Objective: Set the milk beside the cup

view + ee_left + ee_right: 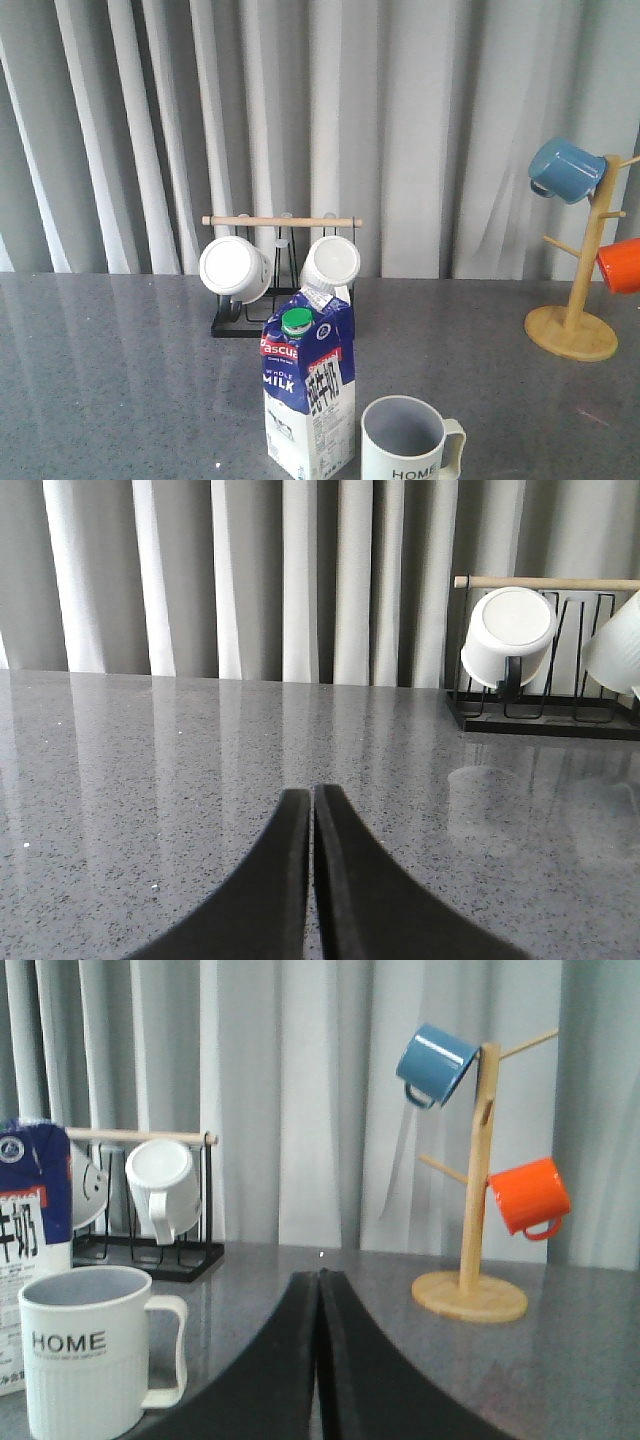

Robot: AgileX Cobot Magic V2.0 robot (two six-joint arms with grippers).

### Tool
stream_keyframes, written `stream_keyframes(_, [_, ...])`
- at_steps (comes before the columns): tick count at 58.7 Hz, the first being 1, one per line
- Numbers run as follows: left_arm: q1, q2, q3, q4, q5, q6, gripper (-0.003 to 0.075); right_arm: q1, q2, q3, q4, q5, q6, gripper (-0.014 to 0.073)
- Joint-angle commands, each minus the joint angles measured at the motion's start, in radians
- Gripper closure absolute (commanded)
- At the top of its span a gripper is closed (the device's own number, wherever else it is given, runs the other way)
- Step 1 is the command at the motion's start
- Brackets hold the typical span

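A: Two things matter here. The milk carton (308, 392) stands upright just beside the HOME mug (408, 440), on its left in the front view, a narrow gap between them. I judge the placing done.

B: Hands?

A: Left hand (312, 810) has its fingers pressed together, holding nothing; right hand (319, 1295) likewise. Both sit well above the surface (120, 360), clear of the carton.

B: Materials?

A: Carton: printed card, gabled top, green round cap. Mug: smooth cream ceramic, looped handle turned away from the carton. Surface: speckled grey stone, glossy. Behind, white mugs on a wire rack (280, 270); to the right, a wooden mug tree (580, 290).
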Motion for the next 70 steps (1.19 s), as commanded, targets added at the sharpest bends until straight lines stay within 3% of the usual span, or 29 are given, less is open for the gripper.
stream_keyframes(1, [0.004, -0.012, -0.026, -0.008, -0.075, -0.010, 0.0726, -0.027, -0.027, 0.014, 0.012, -0.120, -0.067, 0.0598])
stream_keyframes(12, [0.004, -0.012, -0.026, -0.008, -0.075, -0.010, 0.0726, -0.095, -0.024, 0.013, 0.017, -0.105, -0.181, 0.0598])
stream_keyframes(26, [0.004, -0.012, -0.026, -0.008, -0.075, -0.010, 0.0726, -0.103, -0.024, 0.013, 0.014, 0.107, -0.177, 0.0598])
stream_keyframes(52, [0.004, -0.012, -0.026, -0.008, -0.075, -0.010, 0.0726, -0.105, -0.024, 0.013, 0.022, 0.103, -0.177, 0.0598])
stream_keyframes(70, [0.004, -0.012, -0.026, -0.008, -0.075, -0.010, 0.0726, -0.194, -0.024, 0.013, 0.059, 0.040, -0.171, 0.0598])
